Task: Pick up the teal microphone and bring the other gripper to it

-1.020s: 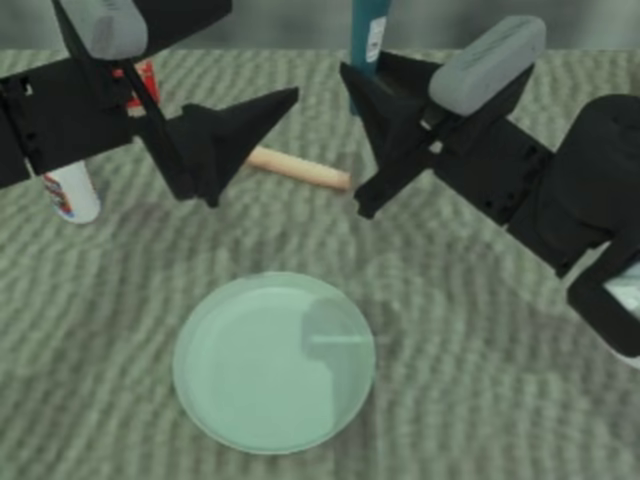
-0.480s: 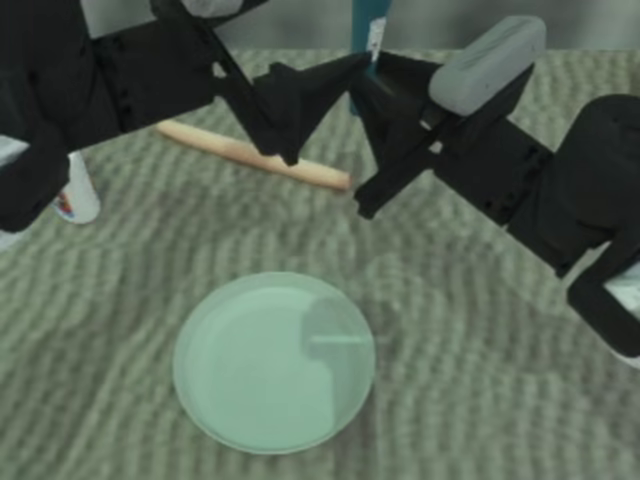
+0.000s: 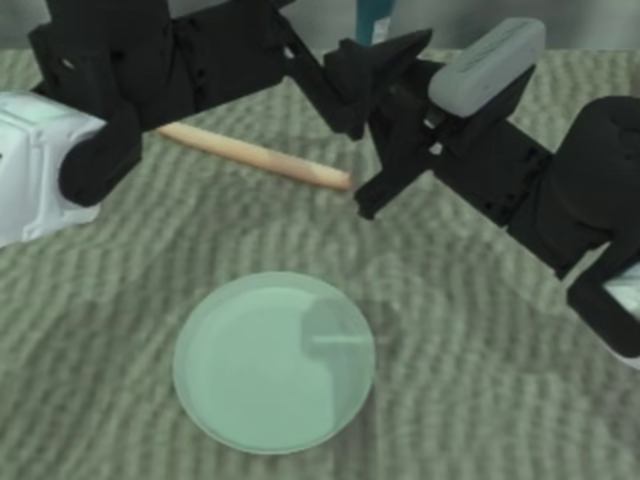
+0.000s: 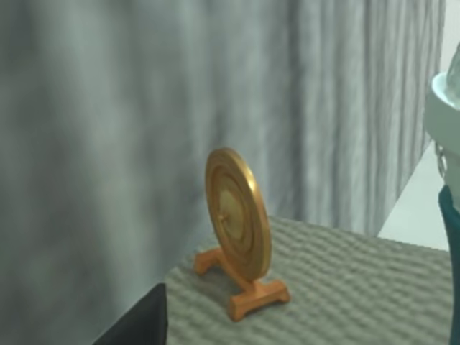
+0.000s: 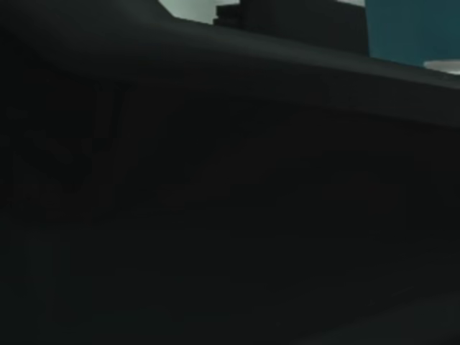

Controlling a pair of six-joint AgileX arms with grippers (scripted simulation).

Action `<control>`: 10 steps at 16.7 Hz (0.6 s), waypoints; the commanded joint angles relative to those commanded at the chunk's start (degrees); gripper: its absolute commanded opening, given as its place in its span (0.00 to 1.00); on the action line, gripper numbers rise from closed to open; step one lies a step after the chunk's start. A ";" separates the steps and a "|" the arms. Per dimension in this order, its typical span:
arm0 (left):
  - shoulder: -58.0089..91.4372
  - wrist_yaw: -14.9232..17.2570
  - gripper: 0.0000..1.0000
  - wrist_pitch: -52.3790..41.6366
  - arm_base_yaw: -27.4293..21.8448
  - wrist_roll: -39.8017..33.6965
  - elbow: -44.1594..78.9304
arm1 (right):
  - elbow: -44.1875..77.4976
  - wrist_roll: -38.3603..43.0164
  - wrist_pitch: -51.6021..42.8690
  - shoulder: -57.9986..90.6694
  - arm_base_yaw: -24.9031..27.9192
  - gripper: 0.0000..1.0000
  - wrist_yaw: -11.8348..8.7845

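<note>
The teal microphone (image 3: 377,18) stands upright in the air at the top view's upper edge, with only its slim handle showing there. My right gripper (image 3: 380,112) reaches in from the right and is shut on the handle's lower part, which its black jaws hide. My left gripper (image 3: 372,64) comes in from the left, open, its jaws right against the right gripper at the microphone. In the left wrist view the teal microphone (image 4: 451,277) lies at the picture's edge with its white head above, and one black fingertip (image 4: 140,320) shows. The right wrist view is dark.
A tan rolling pin (image 3: 260,158) lies on the table under my left arm. A pale green plate (image 3: 273,362) sits at the front centre. An orange disc on a stand (image 4: 237,223) stands at the table's far side before a grey curtain.
My left arm has swung right and toward the back, from over the rolling pin to the microphone. It now covers the white bottle at the left. The right gripper and microphone have stayed put.
</note>
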 joint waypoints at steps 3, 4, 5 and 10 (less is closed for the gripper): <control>0.00 0.00 0.85 0.00 0.00 0.00 0.00 | 0.00 0.00 0.00 0.00 0.00 0.00 0.00; 0.00 0.00 0.77 0.00 0.00 0.00 0.00 | 0.00 0.00 0.00 0.00 0.00 0.00 0.00; 0.00 0.00 0.70 0.00 0.00 0.00 0.00 | 0.00 0.00 0.00 0.00 0.00 0.00 0.00; 0.00 0.00 0.32 0.00 0.00 0.00 0.00 | 0.00 0.00 0.00 0.00 0.00 0.00 0.00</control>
